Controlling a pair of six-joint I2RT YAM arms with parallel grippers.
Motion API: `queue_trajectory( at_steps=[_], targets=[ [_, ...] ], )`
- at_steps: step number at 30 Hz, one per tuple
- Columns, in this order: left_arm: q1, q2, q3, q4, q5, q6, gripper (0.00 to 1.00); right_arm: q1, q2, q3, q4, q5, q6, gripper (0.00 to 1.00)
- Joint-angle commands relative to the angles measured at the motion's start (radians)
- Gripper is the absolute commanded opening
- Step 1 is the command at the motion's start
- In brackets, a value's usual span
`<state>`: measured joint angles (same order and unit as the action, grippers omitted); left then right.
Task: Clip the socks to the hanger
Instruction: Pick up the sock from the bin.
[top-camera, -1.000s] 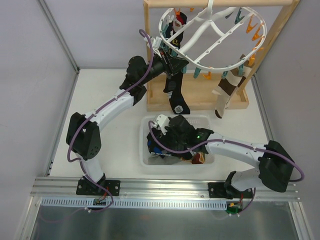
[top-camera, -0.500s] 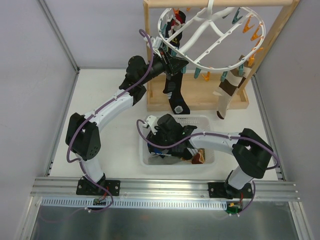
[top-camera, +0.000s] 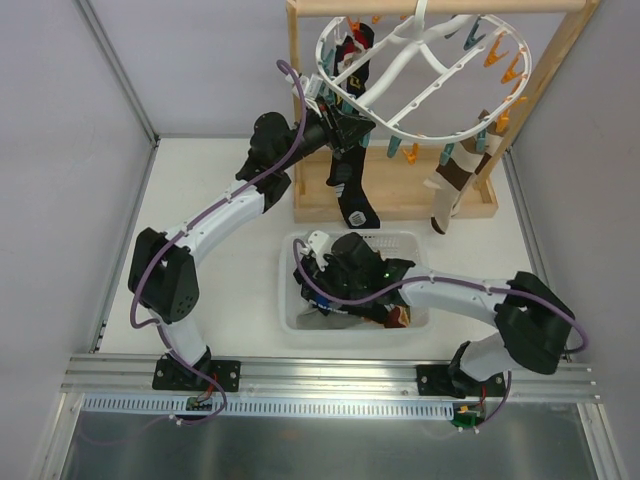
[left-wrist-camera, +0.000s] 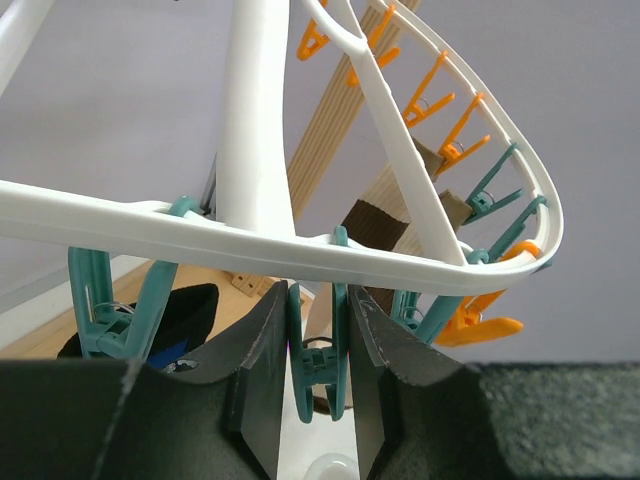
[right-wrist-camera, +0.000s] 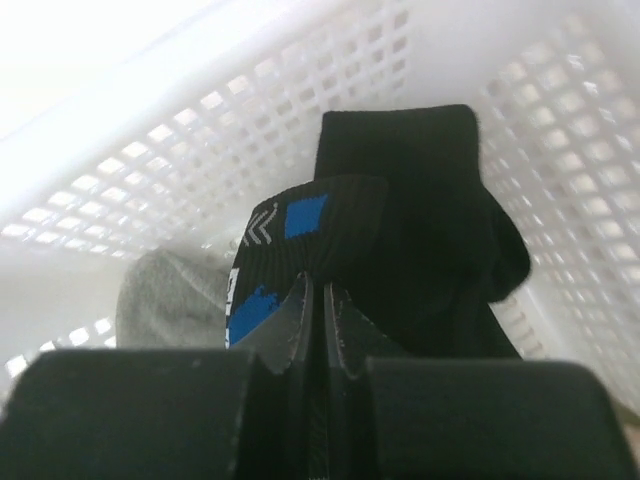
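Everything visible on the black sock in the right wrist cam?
The black sock looks like soft knit fabric. It is black, with bright blue blocks and small white marks on a ribbed band. It lies crumpled and folded over inside the white mesh basket, close to the basket wall and beside a grey sock. The right gripper is shut on the sock's folded near edge. Its toe and full length are hidden.

**A robot test cell, not a home**

Plain grey panel walls (top-camera: 200, 60) on metal posts (top-camera: 118, 70) box in a white tabletop (top-camera: 190, 170). An aluminium rail (top-camera: 330, 372) nearer than both claws carries the arm bases. The only household things are props: a wooden stand (top-camera: 395, 206) just beyond the left claw (top-camera: 345, 128), a white hanger with clothespins, several socks and a white mesh basket (top-camera: 416, 240) around the right claw (top-camera: 314, 288).
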<state>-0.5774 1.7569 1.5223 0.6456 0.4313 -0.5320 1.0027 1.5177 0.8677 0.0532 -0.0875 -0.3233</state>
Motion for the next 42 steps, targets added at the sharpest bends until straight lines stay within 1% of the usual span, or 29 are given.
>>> queue_trajectory(
  at_steps=[1,2,3,5,6,8,9,10,12,14,17,18,19,20,22,23,24,25,26,28,29,31,35,38,39,40,42],
  targets=[
    [-0.01,-0.05,-0.021,-0.029,0.012,0.03,0.0,-0.007,-0.163,-0.045,0.039,0.069,0.035,0.01],
    [-0.01,-0.051,-0.022,-0.032,0.012,0.032,0.0,-0.007,-0.235,-0.061,0.037,0.081,0.041,0.01],
    [-0.01,-0.051,-0.025,-0.032,0.011,0.03,0.0,-0.01,-0.269,-0.096,0.036,0.08,0.049,0.01],
    [-0.01,-0.051,-0.027,-0.032,0.012,0.03,0.0,-0.012,-0.342,-0.134,0.048,0.133,0.067,0.01],
    [-0.01,-0.05,-0.027,-0.032,0.015,0.029,0.0,-0.013,-0.409,-0.191,0.074,0.141,0.072,0.01],
    [-0.01,-0.048,-0.028,-0.032,0.02,0.021,0.0,-0.016,-0.486,-0.264,0.121,0.158,0.079,0.01],
    [-0.01,-0.047,-0.028,-0.032,0.03,0.018,0.0,-0.024,-0.52,-0.3,0.172,0.155,0.082,0.01],
    [-0.01,-0.045,-0.027,-0.032,0.038,0.017,0.0,-0.029,-0.594,-0.373,0.194,0.154,0.086,0.01],
    [-0.01,-0.045,-0.028,-0.032,0.055,0.013,0.0,-0.041,-0.663,-0.426,0.223,0.153,0.105,0.01],
    [-0.01,-0.048,-0.03,-0.032,0.064,0.012,0.0,-0.042,-0.752,-0.484,0.218,0.167,0.118,0.01],
    [-0.01,-0.05,-0.03,-0.032,0.069,0.012,0.0,-0.044,-0.804,-0.512,0.154,0.251,0.15,0.01],
    [-0.01,-0.05,-0.028,-0.032,0.072,0.012,0.0,-0.044,-0.804,-0.51,0.098,0.265,0.155,0.01],
    [-0.01,-0.05,-0.03,-0.032,0.075,0.012,0.0,-0.045,-0.8,-0.509,0.068,0.285,0.171,0.04],
    [-0.01,-0.051,-0.03,-0.032,0.076,0.012,0.0,-0.047,-0.78,-0.486,-0.003,0.29,0.184,0.11],
    [-0.01,-0.054,-0.034,-0.032,0.08,0.012,0.0,-0.047,-0.74,-0.445,-0.093,0.287,0.222,0.16],
    [-0.01,-0.054,-0.037,-0.032,0.081,0.012,0.0,-0.047,-0.72,-0.425,-0.128,0.241,0.227,0.19],
    [-0.009,-0.056,-0.042,-0.032,0.08,0.012,0.0,-0.047,-0.678,-0.386,-0.185,0.217,0.236,0.24],
    [-0.009,-0.057,-0.045,-0.032,0.083,0.012,0.0,-0.049,-0.656,-0.368,-0.206,0.177,0.254,0.26],
    [-0.01,-0.057,-0.05,-0.031,0.081,0.01,0.0,-0.049,-0.607,-0.331,-0.245,0.164,0.26,0.29],
    [-0.01,-0.059,-0.051,-0.031,0.086,0.01,0.0,-0.049,-0.562,-0.299,-0.271,0.14,0.27,0.33],
    [-0.01,-0.059,-0.053,-0.031,0.086,0.01,0.0,-0.047,-0.545,-0.279,-0.28,0.126,0.267,0.37],
    [-0.01,-0.063,-0.059,-0.031,0.09,0.015,0.0,-0.047,-0.504,-0.212,-0.317,0.135,0.263,0.42],
    [-0.009,-0.07,-0.063,-0.031,0.092,0.029,0.0,-0.052,-0.45,-0.089,-0.413,0.144,0.207,0.59],
    [-0.009,-0.068,-0.06,-0.031,0.093,0.032,0.0,-0.07,-0.383,0.012,-0.493,0.129,0.17,0.61],
    [-0.009,-0.063,-0.059,-0.031,0.096,0.033,0.0,-0.076,-0.367,0.025,-0.503,0.111,0.161,0.6],
    [-0.01,-0.062,-0.057,-0.031,0.099,0.033,0.0,-0.082,-0.349,0.031,-0.507,0.06,0.158,0.6],
    [-0.01,-0.056,-0.054,-0.031,0.103,0.035,0.0,-0.09,-0.315,0.03,-0.501,0.029,0.155,0.59]
  ],
)
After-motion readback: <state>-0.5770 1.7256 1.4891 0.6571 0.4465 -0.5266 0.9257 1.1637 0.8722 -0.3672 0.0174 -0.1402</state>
